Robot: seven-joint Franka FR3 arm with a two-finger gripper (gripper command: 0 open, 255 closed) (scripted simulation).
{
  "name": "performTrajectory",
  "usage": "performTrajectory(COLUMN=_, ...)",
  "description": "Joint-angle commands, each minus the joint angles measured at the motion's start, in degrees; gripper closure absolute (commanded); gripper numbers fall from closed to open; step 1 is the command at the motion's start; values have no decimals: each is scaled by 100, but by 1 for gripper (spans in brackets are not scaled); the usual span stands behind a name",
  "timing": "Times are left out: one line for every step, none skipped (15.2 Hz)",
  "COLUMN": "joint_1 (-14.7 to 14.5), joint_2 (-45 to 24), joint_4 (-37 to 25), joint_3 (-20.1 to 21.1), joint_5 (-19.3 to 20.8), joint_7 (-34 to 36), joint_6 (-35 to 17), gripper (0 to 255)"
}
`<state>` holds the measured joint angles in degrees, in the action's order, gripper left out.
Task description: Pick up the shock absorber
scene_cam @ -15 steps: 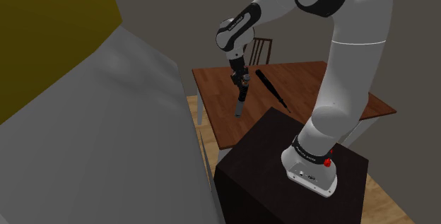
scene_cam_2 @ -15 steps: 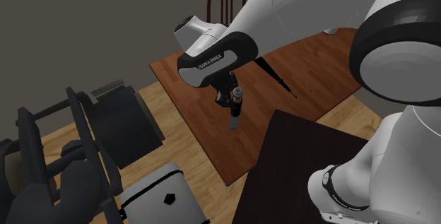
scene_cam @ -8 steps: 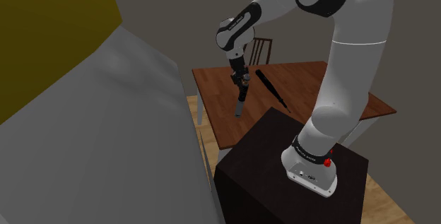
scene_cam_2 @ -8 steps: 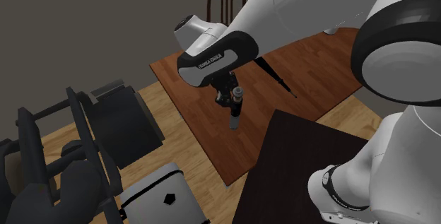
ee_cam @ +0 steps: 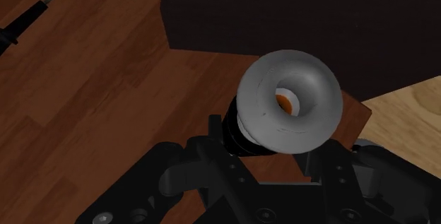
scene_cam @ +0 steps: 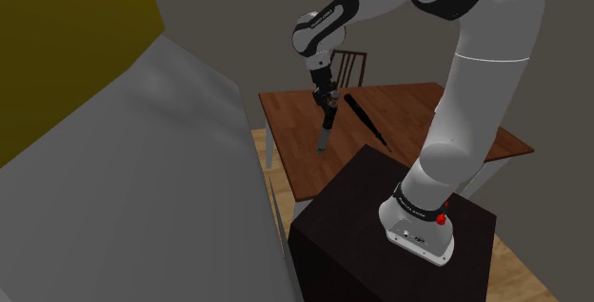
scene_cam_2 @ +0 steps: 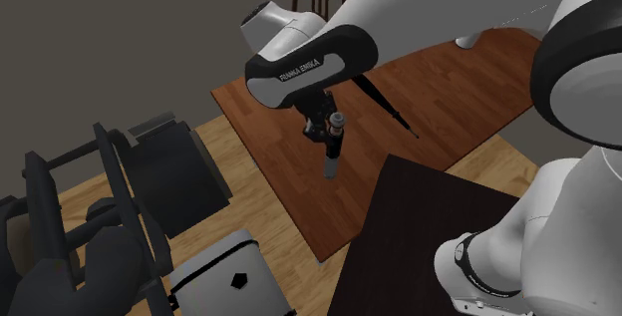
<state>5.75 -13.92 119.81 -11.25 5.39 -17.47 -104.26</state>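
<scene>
The shock absorber is a slim dark rod with a grey lower end, hanging nearly upright over the brown wooden table. My black gripper is shut on its upper part. From the second exterior view the shock absorber dangles below the gripper, its tip off the table. In the wrist view its grey ring-shaped end with an orange centre sits clasped by the gripper.
A long black tool lies on the table close to the gripper. A wooden chair stands behind the table. My dark stand abuts the table's near edge. Dark furniture and a grey box stand on the floor.
The gripper has risen a little with the shock absorber in it, so the rod's lower end hangs higher above the table. The wrist has also lifted.
</scene>
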Motion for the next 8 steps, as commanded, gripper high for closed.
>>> performTrajectory(joint_1=-11, joint_2=112, joint_4=-24, joint_3=-2, joint_5=14, joint_7=5, joint_6=137, gripper=255)
performTrajectory(joint_1=-13, joint_2=158, joint_4=-47, joint_3=-3, joint_5=20, joint_7=4, joint_6=206, gripper=255)
performTrajectory(joint_1=-16, joint_2=204, joint_4=-71, joint_3=-5, joint_5=27, joint_7=2, joint_6=275, gripper=255)
performTrajectory(joint_1=-19, joint_2=249, joint_4=-96, joint_3=-6, joint_5=33, joint_7=1, joint_6=344, gripper=255)
performTrajectory(joint_1=-22, joint_2=292, joint_4=-123, joint_3=-7, joint_5=39, joint_7=-1, joint_6=414, gripper=255)
performTrajectory(joint_1=-24, joint_2=335, joint_4=-151, joint_3=-8, joint_5=45, joint_7=-3, joint_6=484, gripper=255)
performTrajectory(joint_1=-25, joint_2=342, joint_4=-154, joint_3=-8, joint_5=46, joint_7=-4, joint_6=494, gripper=255)
performTrajectory(joint_1=-25, joint_2=342, joint_4=-155, joint_3=-8, joint_5=46, joint_7=-4, joint_6=494, gripper=255)
